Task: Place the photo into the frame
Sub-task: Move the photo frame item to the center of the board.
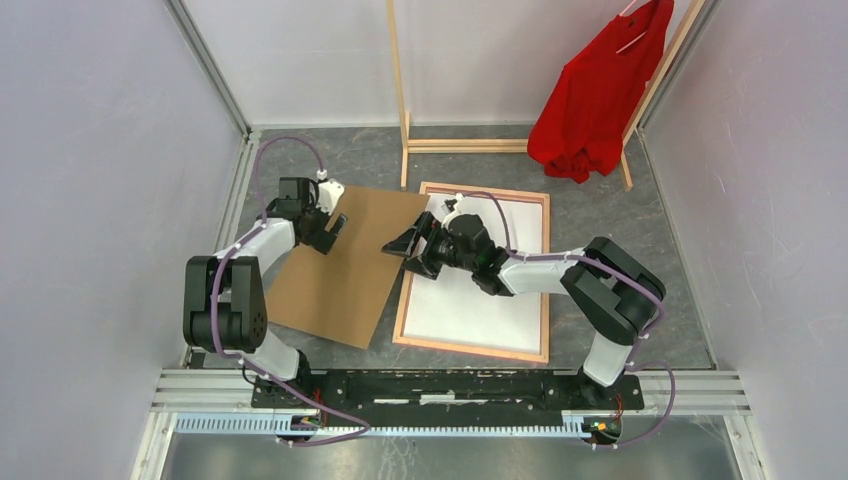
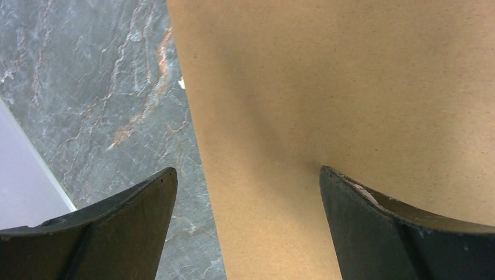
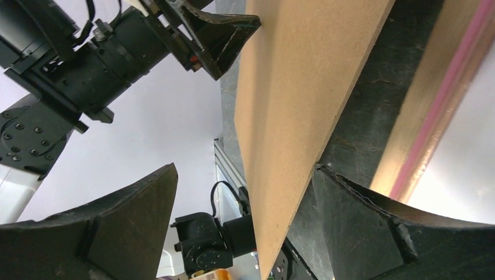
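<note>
The frame (image 1: 547, 280) lies flat right of centre, wood edges up, with a white sheet (image 1: 480, 305) filling it. No sea print shows, so I cannot tell whether the sheet is the photo. The brown board backing (image 1: 340, 270) lies out of the frame to its left, overlapping the frame's left edge. My left gripper (image 1: 333, 228) is open at the board's far left edge; that edge runs between its fingers (image 2: 245, 172). My right gripper (image 1: 405, 250) is open astride the board's right edge (image 3: 245, 166). Its right finger (image 3: 362, 227) touches the tilted board (image 3: 303, 87), beside the frame's pink strip (image 3: 446, 87).
A bare-wood clothes rack (image 1: 405, 100) stands at the back with a red garment (image 1: 595, 95) hanging on its right side. Pale walls close in left, right and behind. A metal rail (image 1: 450, 385) carries the arm bases at the near edge.
</note>
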Available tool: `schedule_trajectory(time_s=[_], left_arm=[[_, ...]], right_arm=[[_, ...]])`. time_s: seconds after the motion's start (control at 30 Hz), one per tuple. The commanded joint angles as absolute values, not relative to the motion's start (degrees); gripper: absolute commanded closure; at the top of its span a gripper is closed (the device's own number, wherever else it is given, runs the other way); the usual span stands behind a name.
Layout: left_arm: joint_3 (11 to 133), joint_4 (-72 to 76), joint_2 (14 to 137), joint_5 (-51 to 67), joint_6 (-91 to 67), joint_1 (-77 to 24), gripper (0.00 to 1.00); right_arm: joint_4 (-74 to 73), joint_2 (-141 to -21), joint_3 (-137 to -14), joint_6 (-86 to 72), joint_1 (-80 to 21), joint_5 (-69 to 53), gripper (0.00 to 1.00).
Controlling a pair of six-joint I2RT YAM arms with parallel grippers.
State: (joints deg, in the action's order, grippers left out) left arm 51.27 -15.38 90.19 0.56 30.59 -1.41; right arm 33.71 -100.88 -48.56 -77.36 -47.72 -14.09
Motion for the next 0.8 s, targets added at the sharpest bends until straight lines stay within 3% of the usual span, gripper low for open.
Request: schedule_trajectory(time_s=[0.0, 0.5, 0.77], left_arm=[[47.5, -28.1, 93.0, 9.4, 25.5, -5.3, 0.01], [47.9, -28.2, 93.3, 9.0, 25.3, -6.9, 0.01], [47.7, -28.4, 94.1, 9.7, 25.6, -7.0, 0.01]], right_arm=[[42.9, -96.8, -48.3, -80.0, -47.8, -12.0, 0.1], [35.6, -95.0, -46.1, -79.9, -47.1, -7.1, 0.24], [37.1, -96.6, -47.0, -80.8, -47.3, -7.3, 0.43]])
